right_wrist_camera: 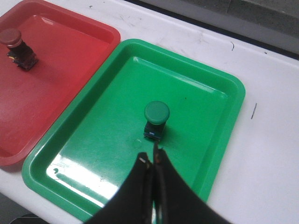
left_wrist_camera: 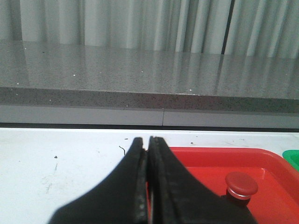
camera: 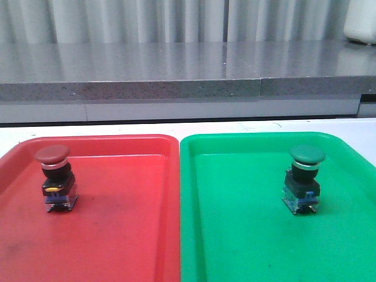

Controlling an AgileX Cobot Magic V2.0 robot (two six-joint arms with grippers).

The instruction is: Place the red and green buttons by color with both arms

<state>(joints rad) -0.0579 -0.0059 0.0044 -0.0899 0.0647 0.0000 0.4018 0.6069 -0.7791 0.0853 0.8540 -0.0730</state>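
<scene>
The red button (camera: 56,176) stands upright at the far left of the red tray (camera: 117,235). Upright too is the green button (camera: 304,178), near the middle of the green tray (camera: 235,235). Neither arm shows in the front view. My left gripper (left_wrist_camera: 146,140) is shut and empty, low over the near left corner of the red tray (left_wrist_camera: 210,163), with the red button (left_wrist_camera: 241,185) off to one side. My right gripper (right_wrist_camera: 152,156) is shut and empty, raised above the green tray (right_wrist_camera: 107,140), a little short of the green button (right_wrist_camera: 156,119). The red button (right_wrist_camera: 17,48) shows in the red tray (right_wrist_camera: 56,79).
The two trays lie side by side, touching, on a white table (camera: 235,126). A grey stone ledge (camera: 176,76) runs along the back, with pale curtains behind it. Bare white table (right_wrist_camera: 266,154) lies to the right of the green tray.
</scene>
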